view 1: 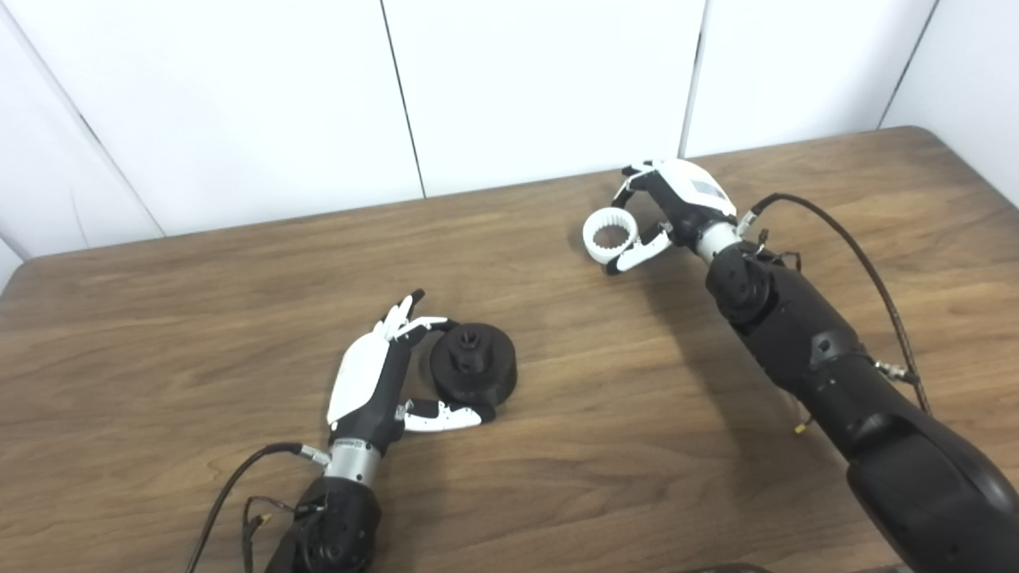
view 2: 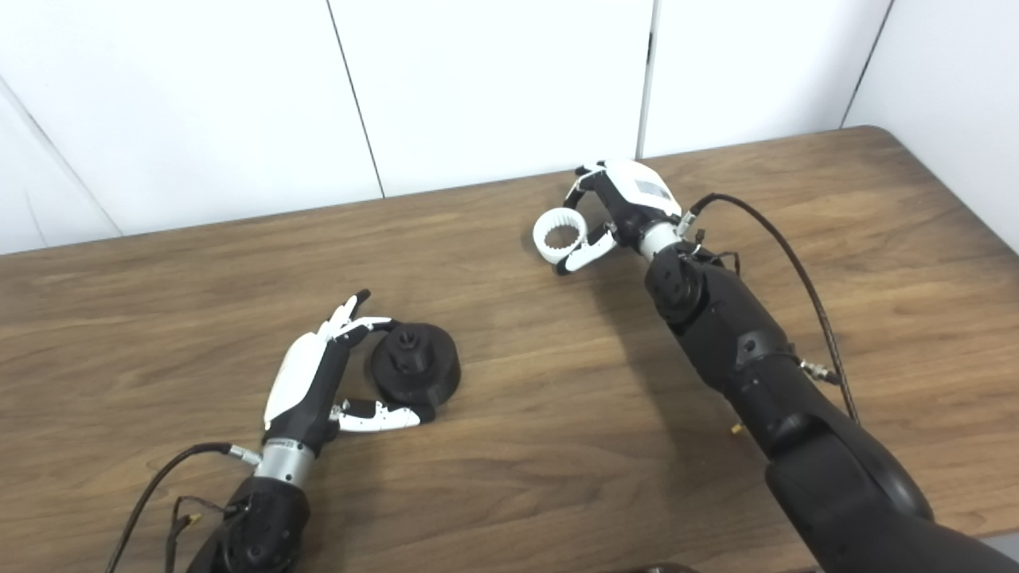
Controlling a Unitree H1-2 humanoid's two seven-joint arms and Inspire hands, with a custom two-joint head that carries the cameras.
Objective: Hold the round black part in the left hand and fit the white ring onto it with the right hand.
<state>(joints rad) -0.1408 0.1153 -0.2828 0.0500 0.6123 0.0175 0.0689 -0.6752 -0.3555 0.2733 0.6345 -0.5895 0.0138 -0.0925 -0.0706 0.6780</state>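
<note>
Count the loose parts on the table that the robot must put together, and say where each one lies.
2. The black round part sits near the front, at the left robot hand. The white ring is farther back, at the right robot hand.

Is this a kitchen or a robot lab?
Probably a lab or test room, not a kitchen: a bare wooden table, plain white wall panels, and loose cables running off the robot's arms. No sink or stove is in view.

Bare worktop lies between the black part and the white ring, which are well apart. The left robot hand flanks the part's far-left and near sides; only its right side is free. The wall bounds the worktop just behind the ring.
</note>
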